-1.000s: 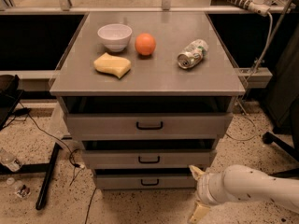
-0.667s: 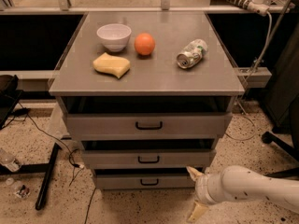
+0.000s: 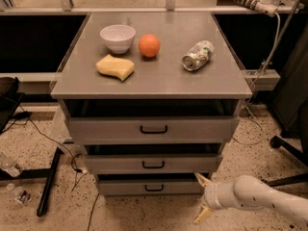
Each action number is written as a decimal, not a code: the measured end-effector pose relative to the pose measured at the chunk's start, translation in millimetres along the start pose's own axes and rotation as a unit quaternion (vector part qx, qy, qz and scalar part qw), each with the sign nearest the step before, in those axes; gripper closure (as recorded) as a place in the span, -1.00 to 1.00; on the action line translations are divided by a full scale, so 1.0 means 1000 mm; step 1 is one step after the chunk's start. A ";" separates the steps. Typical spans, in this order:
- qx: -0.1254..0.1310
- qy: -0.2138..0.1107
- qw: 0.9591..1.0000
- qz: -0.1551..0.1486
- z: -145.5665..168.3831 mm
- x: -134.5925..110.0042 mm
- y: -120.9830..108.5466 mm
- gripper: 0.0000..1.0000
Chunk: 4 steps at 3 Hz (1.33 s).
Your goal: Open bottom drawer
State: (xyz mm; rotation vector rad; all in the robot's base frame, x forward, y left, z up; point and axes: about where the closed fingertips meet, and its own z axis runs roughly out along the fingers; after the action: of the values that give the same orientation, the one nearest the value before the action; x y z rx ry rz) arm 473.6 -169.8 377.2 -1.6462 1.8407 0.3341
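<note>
A grey table (image 3: 159, 83) with three drawers stacked under its top is seen from above and in front. The bottom drawer (image 3: 125, 187) is found lowest in the stack, just above the speckled floor (image 3: 139, 215). Its grey front is the narrowest of the three, and a small black loop handle (image 3: 154, 188) is set at its centre. A dark gap is seen between it and the middle drawer (image 3: 115, 164) above, over which the widest top drawer (image 3: 106, 129) is placed. Whether the bottom drawer is pulled out at all cannot be told.

The pincer (image 3: 202, 197) is held low at the right of the stack, just beside the right end of the bottom drawer's front and well apart from its handle. Its two pale fingers (image 3: 200, 178) are spread apart, one pointing up and one down towards the floor, and nothing is held between them. Whether the upper finger touches the drawer's front cannot be told. The pincer is carried by a white arm (image 3: 262, 203) that enters from the lower right corner.

On the table a white bowl (image 3: 118, 37), an orange (image 3: 149, 45), a yellow sponge (image 3: 115, 67) and a crushed can (image 3: 198, 56) lying on its side are set, all apart from one another. A clear plastic bottle (image 3: 8, 165) is seen lying on the floor at the far left.
</note>
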 end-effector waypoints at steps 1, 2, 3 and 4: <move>0.013 -0.035 0.999 0.034 0.020 0.038 -0.009 -1.00; 0.022 -0.066 0.995 0.069 0.048 0.071 -0.015 -1.00; 0.020 -0.062 0.996 0.063 0.050 0.067 -0.012 -1.00; 0.004 -0.054 0.997 0.063 0.075 0.070 -0.013 -1.00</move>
State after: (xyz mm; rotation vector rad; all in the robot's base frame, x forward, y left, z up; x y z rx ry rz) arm 506.3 -184.7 280.0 -1.4806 1.8658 0.4586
